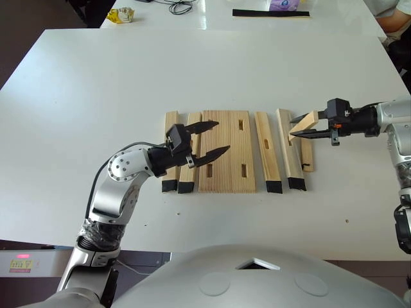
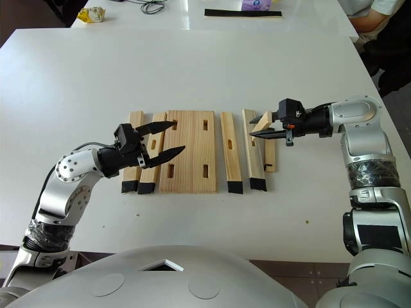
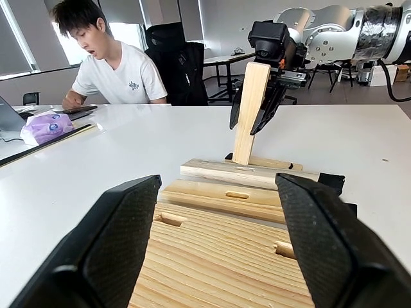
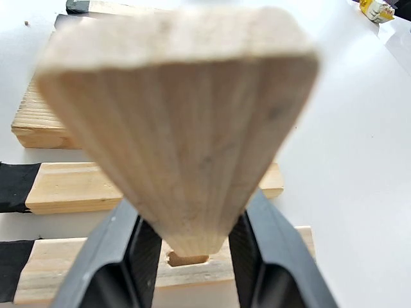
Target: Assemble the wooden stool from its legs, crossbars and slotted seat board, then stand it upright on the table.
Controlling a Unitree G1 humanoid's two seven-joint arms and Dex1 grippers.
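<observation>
Right gripper (image 1: 294, 127) clenched on crossbar (image 1: 308, 120), held tilted; low end at slot of rightmost leg (image 1: 288, 154), contact unclear. Left gripper (image 1: 218, 136) spread wide, empty, hovering over left part of seat board (image 1: 226, 160). Left legs (image 1: 171, 147) flat beside board; spare crossbar (image 1: 307, 154) flat at far right.

Judgement: pieces light, stiff, not fragile; smooth faces may slip in jaws. Best hold across flat faces near mid-length, end left free for slot. Loose leg may skid on table (image 1: 96, 96).
</observation>
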